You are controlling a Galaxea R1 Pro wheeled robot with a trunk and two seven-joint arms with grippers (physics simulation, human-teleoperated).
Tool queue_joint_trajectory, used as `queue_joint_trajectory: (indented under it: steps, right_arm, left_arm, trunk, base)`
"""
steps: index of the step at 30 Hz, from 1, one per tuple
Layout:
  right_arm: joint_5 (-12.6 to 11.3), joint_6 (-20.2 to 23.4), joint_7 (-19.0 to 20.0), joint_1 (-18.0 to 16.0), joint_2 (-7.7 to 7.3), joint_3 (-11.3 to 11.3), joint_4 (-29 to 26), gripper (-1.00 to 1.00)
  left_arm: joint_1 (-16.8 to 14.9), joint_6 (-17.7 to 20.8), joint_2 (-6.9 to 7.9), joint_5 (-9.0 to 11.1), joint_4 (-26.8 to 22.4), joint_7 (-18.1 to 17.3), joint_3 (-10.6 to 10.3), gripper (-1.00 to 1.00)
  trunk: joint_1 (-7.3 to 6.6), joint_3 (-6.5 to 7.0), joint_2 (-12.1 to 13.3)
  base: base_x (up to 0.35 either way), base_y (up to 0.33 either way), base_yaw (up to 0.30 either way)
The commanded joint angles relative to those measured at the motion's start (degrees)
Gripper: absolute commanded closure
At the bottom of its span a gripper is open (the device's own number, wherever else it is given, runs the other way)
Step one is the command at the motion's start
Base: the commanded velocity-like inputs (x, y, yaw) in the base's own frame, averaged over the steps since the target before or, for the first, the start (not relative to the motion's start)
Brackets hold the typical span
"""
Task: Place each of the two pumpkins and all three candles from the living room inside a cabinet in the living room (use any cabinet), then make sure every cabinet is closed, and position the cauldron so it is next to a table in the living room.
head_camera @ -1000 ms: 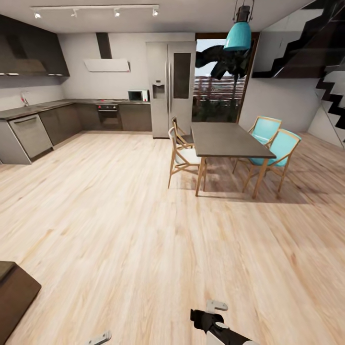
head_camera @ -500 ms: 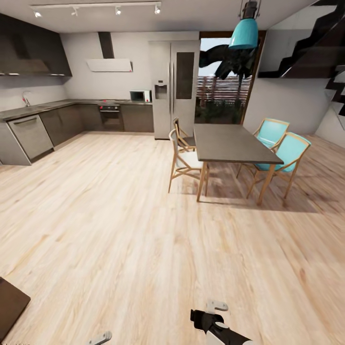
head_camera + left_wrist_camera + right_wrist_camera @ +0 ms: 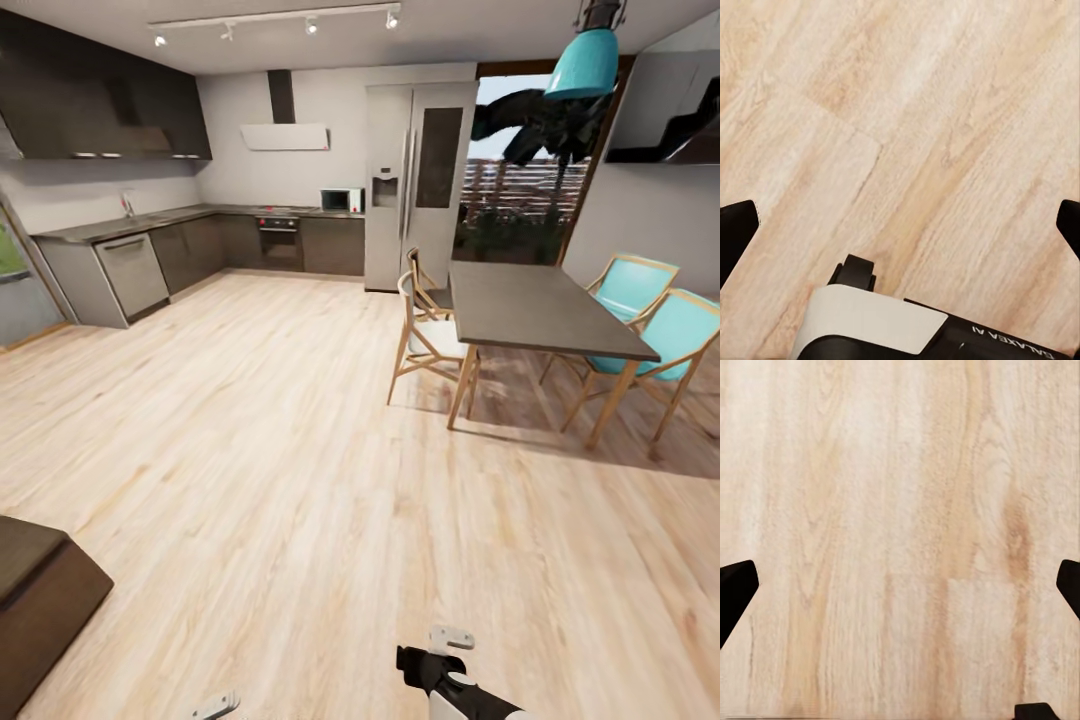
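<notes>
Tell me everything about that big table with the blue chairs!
The long rectangular dining table has a flat dark grey-brown top on slim, light wooden legs. It stands upright on the pale wood plank floor, and its top looks bare. Two turquoise-seated wooden chairs sit along its far side, and one white-seated and one dark-seated wooden chair along its near side. A turquoise pendant lamp hangs above.

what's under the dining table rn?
Under the dining table: bare wood floor and the table's shadow, nothing stored. A white-seated chair is pushed to its near side; two turquoise chairs stand beyond. The tabletop hides part of the floor.
</notes>
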Motion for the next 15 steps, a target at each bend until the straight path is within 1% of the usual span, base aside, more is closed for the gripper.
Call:
queue_joint_trajectory:
  steps: [1, 15]
  right_arm:
    - [-0.51, -0.21, -0.31, -0.03, -0.01, 0.49, -0.09, -1.0]
    - [-0.48, -0.35, -0.31, -0.03, 0.03, 0.51, -0.09, -1.0]
  left_arm:
    - [-0.04, 0.18, 0.09, 0.36, -0.12, 0.55, -0.49, -1.0]
    - [-0.04, 0.19, -0.01, 0.33, -0.1, 0.56, -0.5, -1.0]
  trunk:
    - [0.0, -0.06, -0.04]
    - [0.0, -0.06, -0.04]
  base:
    - [0.0, 0.0, 0.292]
    - [0.0, 0.0, 0.292]
